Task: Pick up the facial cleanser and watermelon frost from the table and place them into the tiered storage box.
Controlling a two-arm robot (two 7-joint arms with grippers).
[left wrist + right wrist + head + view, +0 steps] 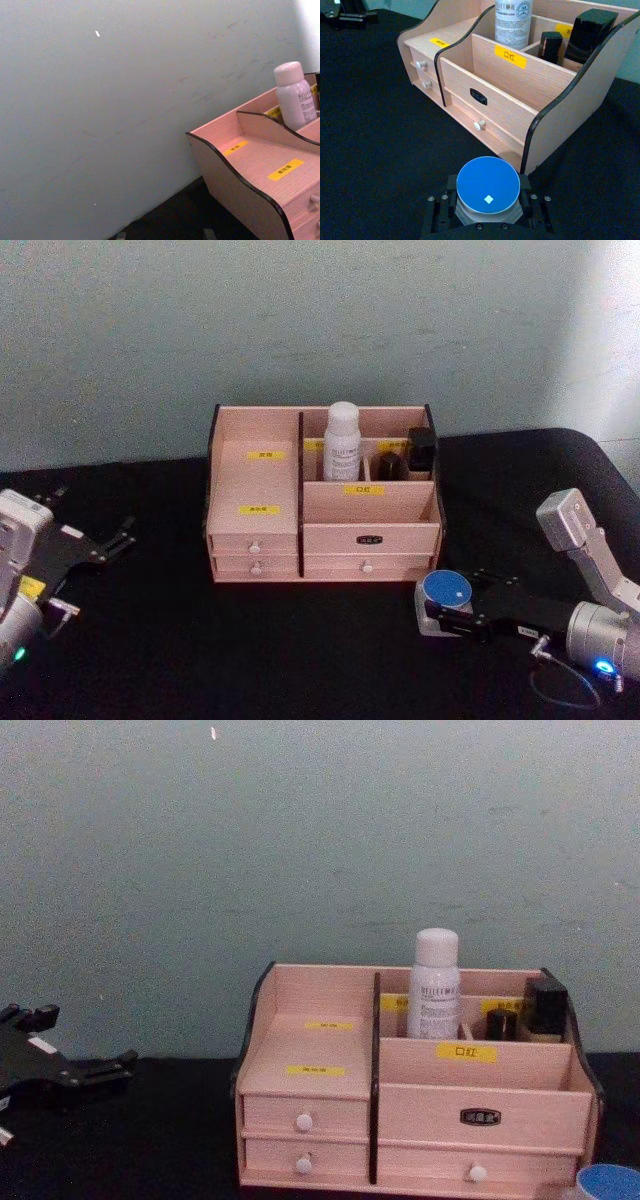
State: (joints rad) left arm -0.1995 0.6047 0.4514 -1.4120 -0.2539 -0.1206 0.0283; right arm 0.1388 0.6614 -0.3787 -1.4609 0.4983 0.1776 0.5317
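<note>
Two arms: I have the left one parked out at the table's left side and the right one low at front right.
Right gripper (450,618): clenched on the watermelon frost (488,186), a squat round tin with a blue lid, one jaw on each side of it.
Tin's position: just in front of the right front corner of the tiered storage box (255,480), outside it; I cannot tell whether its base touches the table (200,640).
Left gripper (100,570): released, fingers spread, grasping nothing, well apart from the box.
Facial cleanser (342,445): white bottle with a white cap, upright in the back row of the box, just right of the dark centre divider.
Box: centre of the black table, back against the pale wall (300,320), yellow labels on the steps.
Drawers (304,1122): all pushed in, white knobs facing me.
Other contents: two dark containers (422,452) upright in the back-right compartments, beside the cleanser but in separate sections.
Front right compartment: in front of a yellow label; from my views I cannot see its floor.
</note>
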